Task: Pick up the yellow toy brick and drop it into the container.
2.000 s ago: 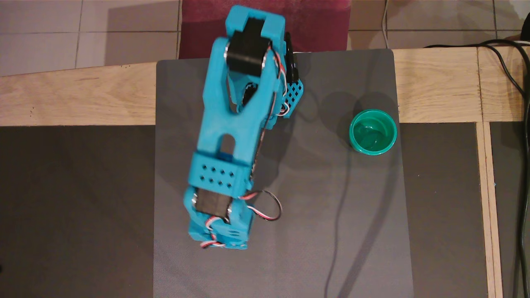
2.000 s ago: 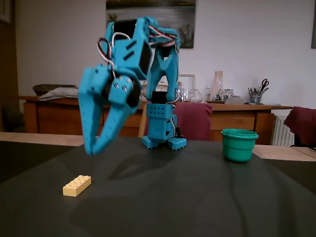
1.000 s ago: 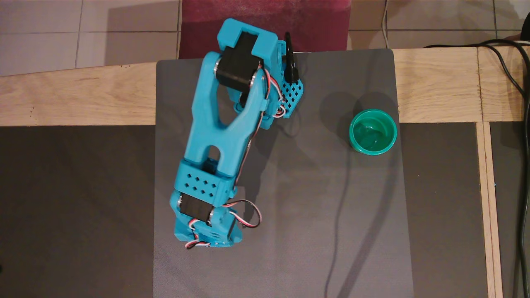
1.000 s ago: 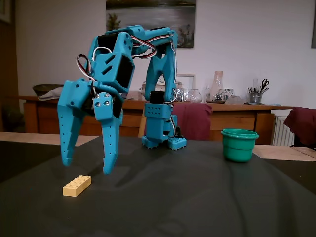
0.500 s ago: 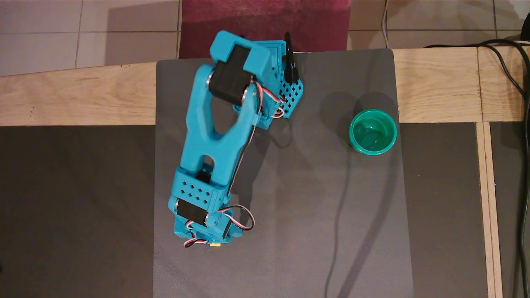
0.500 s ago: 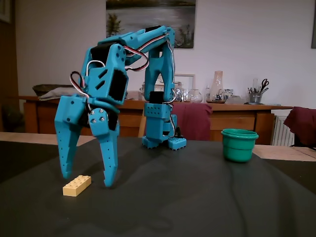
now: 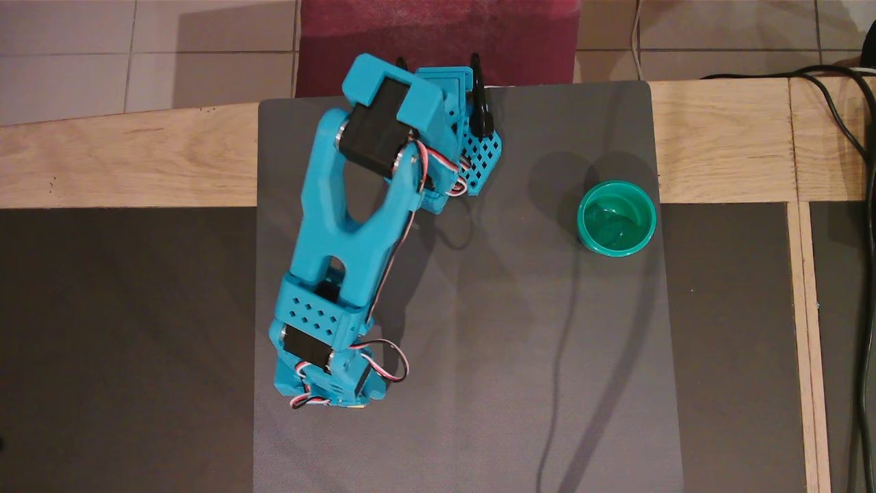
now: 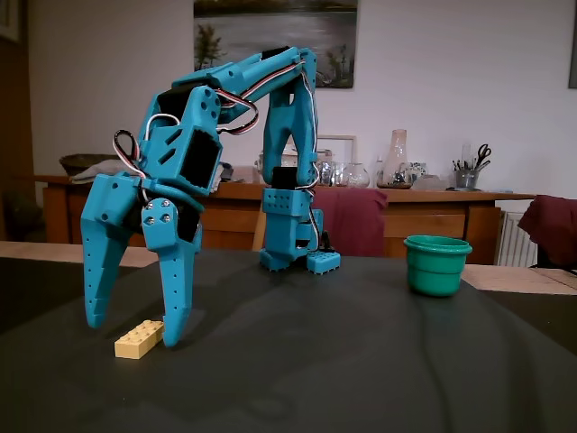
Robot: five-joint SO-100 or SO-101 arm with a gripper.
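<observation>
Fixed view: claw spread wide, tips near tabletop, holding nothing. Yellow toy brick lies flat between tips, touching or just beside near finger, well apart from other one. Risk: off-centre closing pushes brick sideways or twists it out. Container well apart from claw; long carry, weak pinch could drop brick early.

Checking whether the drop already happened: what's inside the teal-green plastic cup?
The overhead view shows only the glossy bare bottom of the round teal-green plastic cup. The small yellow studded plastic brick lies on the mat between the open blue gripper's fingertips.
</observation>
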